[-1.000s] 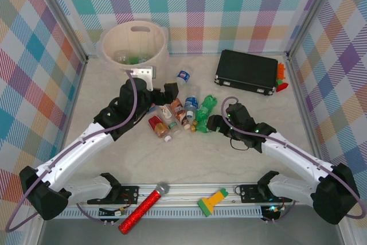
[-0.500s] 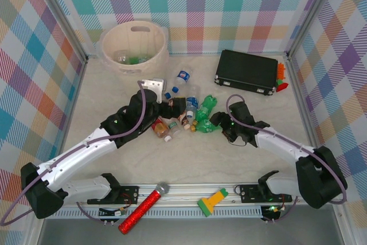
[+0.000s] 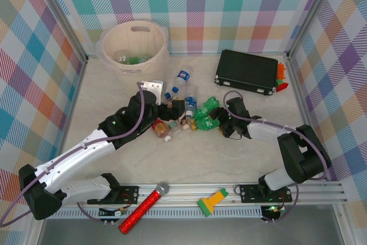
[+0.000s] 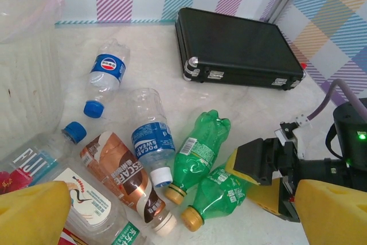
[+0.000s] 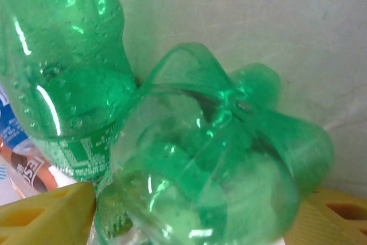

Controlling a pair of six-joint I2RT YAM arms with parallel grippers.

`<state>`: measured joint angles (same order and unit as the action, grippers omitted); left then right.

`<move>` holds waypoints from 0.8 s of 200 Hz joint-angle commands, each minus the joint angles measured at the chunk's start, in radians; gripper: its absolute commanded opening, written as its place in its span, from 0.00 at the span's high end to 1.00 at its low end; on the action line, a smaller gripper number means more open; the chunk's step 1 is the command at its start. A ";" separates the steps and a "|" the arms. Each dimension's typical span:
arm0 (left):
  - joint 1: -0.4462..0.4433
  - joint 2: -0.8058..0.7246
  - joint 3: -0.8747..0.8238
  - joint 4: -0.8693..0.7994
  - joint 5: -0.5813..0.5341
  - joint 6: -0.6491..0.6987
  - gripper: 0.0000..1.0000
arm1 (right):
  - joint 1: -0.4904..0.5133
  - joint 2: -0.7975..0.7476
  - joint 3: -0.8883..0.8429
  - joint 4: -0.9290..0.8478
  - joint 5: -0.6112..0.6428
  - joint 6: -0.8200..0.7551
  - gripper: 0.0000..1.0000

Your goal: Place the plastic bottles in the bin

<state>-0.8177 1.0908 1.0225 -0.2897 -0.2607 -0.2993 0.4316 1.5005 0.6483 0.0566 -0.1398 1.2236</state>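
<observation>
Several plastic bottles lie in a heap mid-table. Among them are a Pepsi bottle, a Pocari bottle, a brown-labelled bottle and two green bottles. My right gripper is open around the base of the nearer green bottle, which lies on the table. The other green bottle lies against it. My left gripper hovers open over the heap, holding nothing. The cream bin stands at the back left with some bottles inside.
A flat black case lies at the back right, with small orange and red items beside it. A red glitter microphone and a green-and-yellow tool rest on the front rail. Checked walls enclose the table.
My left arm came away from the bin and down over the heap. My right gripper slid left onto the nearer green bottle and its jaws narrowed round the base.
</observation>
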 commanded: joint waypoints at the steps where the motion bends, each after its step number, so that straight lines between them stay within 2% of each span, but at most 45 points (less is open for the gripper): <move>1: -0.016 -0.020 -0.006 -0.024 -0.020 0.008 0.00 | -0.012 0.042 0.030 0.019 -0.017 0.018 0.19; 40: -0.016 -0.014 -0.001 -0.026 -0.017 0.009 0.00 | -0.020 0.084 0.048 0.027 -0.021 0.003 0.21; 70: -0.016 -0.009 0.001 -0.035 -0.019 0.006 0.00 | -0.023 0.071 0.052 0.014 -0.003 -0.026 0.28; 78: -0.017 -0.010 0.001 -0.037 -0.022 0.007 0.00 | -0.024 0.062 0.051 0.014 0.004 -0.040 0.34; 87: -0.017 -0.010 0.002 -0.041 -0.027 0.006 0.01 | -0.024 0.046 0.050 0.007 0.011 -0.058 0.39; 106: -0.017 -0.012 0.001 -0.044 -0.028 0.002 0.01 | -0.024 0.004 0.049 -0.014 0.029 -0.084 0.43; 138: -0.018 -0.006 0.002 -0.038 0.002 -0.008 0.00 | -0.024 -0.097 0.062 -0.087 0.065 -0.154 0.43; 160: -0.017 -0.004 -0.013 -0.019 0.060 -0.007 0.00 | -0.024 -0.181 0.081 -0.145 0.082 -0.228 0.44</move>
<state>-0.8181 1.0908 1.0225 -0.3157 -0.2611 -0.2993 0.4122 1.4071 0.6884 -0.0170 -0.0929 1.1015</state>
